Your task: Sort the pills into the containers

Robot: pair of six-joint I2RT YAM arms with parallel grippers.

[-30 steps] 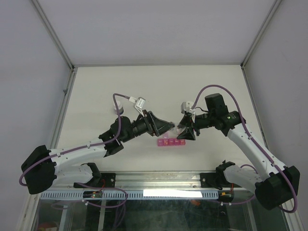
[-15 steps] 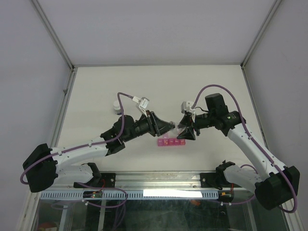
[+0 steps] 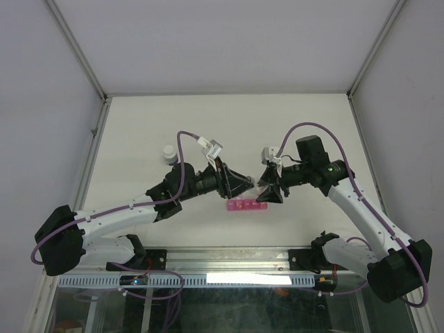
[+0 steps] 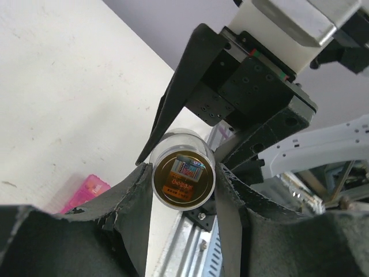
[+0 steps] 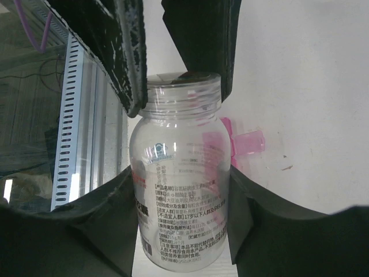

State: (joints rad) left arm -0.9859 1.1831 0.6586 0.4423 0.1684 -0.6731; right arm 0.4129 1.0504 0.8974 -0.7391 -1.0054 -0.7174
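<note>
Over centre of table point(image 3: 139, 125), top view: both arms bent inward, left gripper point(image 3: 241, 184) and right gripper point(image 3: 268, 193) tip to tip just above translucent pink plastic pill-organiser strip point(image 3: 246, 205). Left wrist: left jaws pinch neck end of clear plastic labelled bottle point(image 4: 183, 179). Right wrist: right jaws clamp bottle body; strip on table beyond.
</note>
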